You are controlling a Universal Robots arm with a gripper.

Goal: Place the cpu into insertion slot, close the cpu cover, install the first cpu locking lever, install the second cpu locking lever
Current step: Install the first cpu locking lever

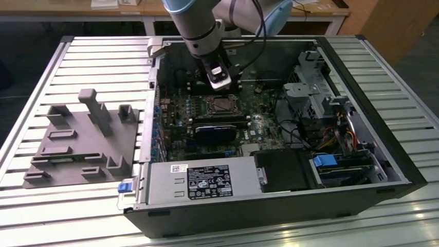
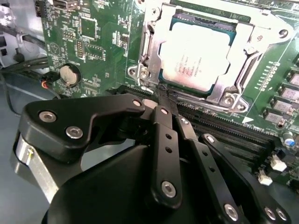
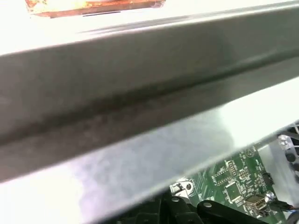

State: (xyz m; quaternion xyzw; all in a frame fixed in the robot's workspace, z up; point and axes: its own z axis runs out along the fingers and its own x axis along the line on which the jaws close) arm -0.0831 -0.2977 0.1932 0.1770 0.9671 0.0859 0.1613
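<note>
On the slatted worktop [image 1: 48, 206] an open computer case [image 1: 274, 208] lies on its side and takes most of the middle; bare slats run along all its edges but the far one. At the worktop's edge on the exterior view's left sits a grey fixture [image 1: 69, 149], close beside the case. Inside the case, a grey power-supply box [image 1: 164, 182] fills the near edge. The green motherboard [image 1: 264, 131] has open room above it. The arm [image 1: 195, 25] comes in over the far wall of the case. The jaws are closed, and their black fingertips [image 2: 166, 100] meet just beside one edge of the insertion slot [image 1: 205, 105], between it and the long memory slots [image 2: 224, 126]. I cannot tell if they pinch something thin. The cpu cover [image 2: 247, 46] lies flat on the slot. The cpu [image 2: 198, 53] sits inside the slot and shows through the cover's window.
</note>
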